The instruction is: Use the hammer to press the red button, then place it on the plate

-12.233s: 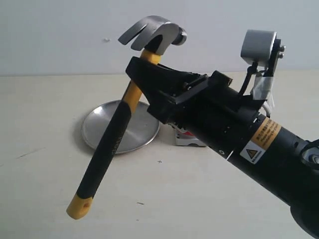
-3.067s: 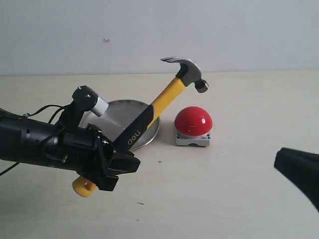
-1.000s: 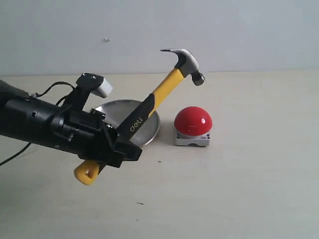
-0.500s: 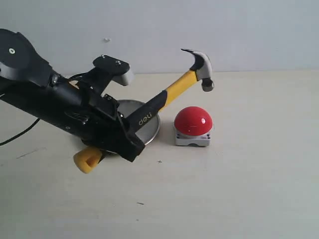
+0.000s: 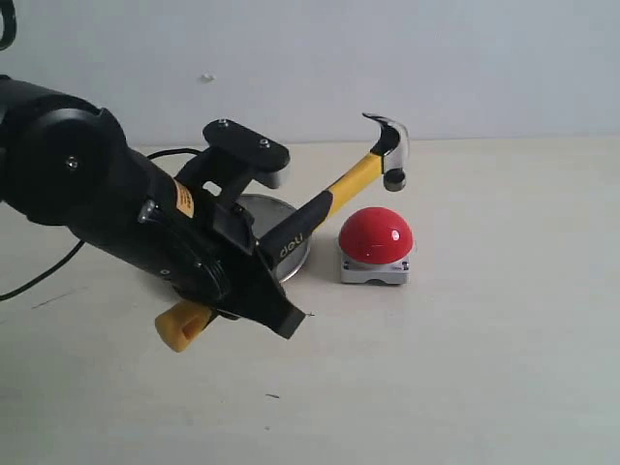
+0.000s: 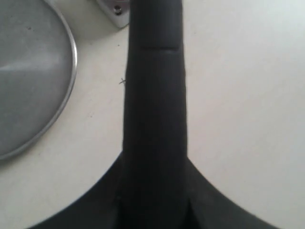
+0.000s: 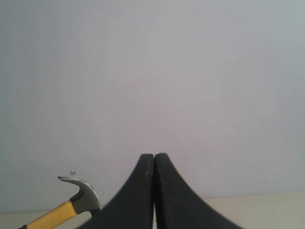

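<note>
My left gripper point(image 5: 263, 295) is shut on the black grip of the hammer point(image 5: 354, 179), which slants up to the right. Its steel head point(image 5: 389, 150) hangs just above the red button point(image 5: 376, 235), face down, apart from the dome. The yellow holed end point(image 5: 184, 325) sticks out below the arm. The silver plate point(image 5: 263, 213) lies behind the arm, mostly hidden. In the left wrist view the black handle point(image 6: 155, 95) runs out from the left gripper point(image 6: 153, 191), with the plate point(image 6: 28, 81) beside it. My right gripper point(image 7: 154, 158) is shut and empty, raised, facing the wall.
A corner of the button's grey base point(image 6: 114, 9) shows in the left wrist view. The hammer head point(image 7: 81, 193) appears low in the right wrist view. A pale wall point(image 5: 484, 58) stands behind the beige table point(image 5: 465, 368). The right arm is outside the exterior view.
The left arm has swung forward and right. The hammer's handle has tilted flatter, and its head has moved right and down to just over the red button.
</note>
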`<state>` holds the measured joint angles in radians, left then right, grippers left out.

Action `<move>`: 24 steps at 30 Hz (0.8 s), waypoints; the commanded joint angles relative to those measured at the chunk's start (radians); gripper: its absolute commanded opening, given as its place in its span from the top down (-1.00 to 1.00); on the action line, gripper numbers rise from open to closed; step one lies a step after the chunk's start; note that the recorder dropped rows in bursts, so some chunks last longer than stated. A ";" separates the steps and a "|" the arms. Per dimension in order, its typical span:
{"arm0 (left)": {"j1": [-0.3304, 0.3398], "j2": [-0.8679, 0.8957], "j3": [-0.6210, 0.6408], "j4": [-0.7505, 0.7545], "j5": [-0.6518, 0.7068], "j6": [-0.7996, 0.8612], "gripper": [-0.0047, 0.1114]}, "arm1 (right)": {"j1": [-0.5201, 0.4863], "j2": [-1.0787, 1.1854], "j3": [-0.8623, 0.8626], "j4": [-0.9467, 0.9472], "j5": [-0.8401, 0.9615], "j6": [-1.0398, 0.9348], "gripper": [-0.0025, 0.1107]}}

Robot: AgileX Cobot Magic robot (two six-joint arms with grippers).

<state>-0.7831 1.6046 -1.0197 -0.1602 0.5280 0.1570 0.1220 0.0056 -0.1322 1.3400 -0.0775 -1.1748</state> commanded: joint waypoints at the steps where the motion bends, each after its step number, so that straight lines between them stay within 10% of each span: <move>1: -0.033 -0.004 -0.019 0.043 -0.115 -0.074 0.92 | -0.006 -0.006 0.004 -0.004 -0.001 0.000 0.96; 24: -0.035 0.011 -0.066 0.332 -0.041 -0.314 0.92 | -0.006 -0.006 0.004 -0.004 -0.001 0.000 0.96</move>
<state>-0.8136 1.6278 -1.0679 0.1565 0.5481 -0.1318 0.1220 0.0056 -0.1322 1.3400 -0.0775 -1.1748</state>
